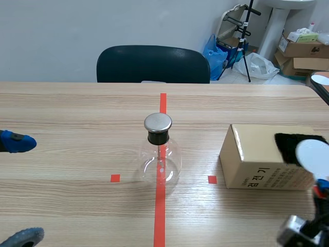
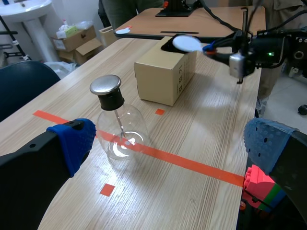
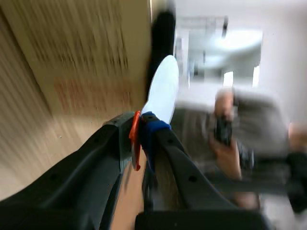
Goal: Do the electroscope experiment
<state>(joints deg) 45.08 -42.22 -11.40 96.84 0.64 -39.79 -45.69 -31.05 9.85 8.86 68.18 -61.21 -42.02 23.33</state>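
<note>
A glass electroscope flask [image 1: 160, 159] with a metal cap [image 1: 158, 122] stands mid-table on the red tape line. To its right sits a cardboard box [image 1: 257, 159] with a black patch [image 1: 288, 144] on top. The right gripper [image 3: 141, 132] is pressed together on a white disc [image 1: 312, 153], holding it at the patch. This looks like the charging step. The next move would bring the disc over to the cap, touching nothing on the way. The left gripper [image 2: 168, 139] is spread wide and holds nothing, off to the left of the flask.
</note>
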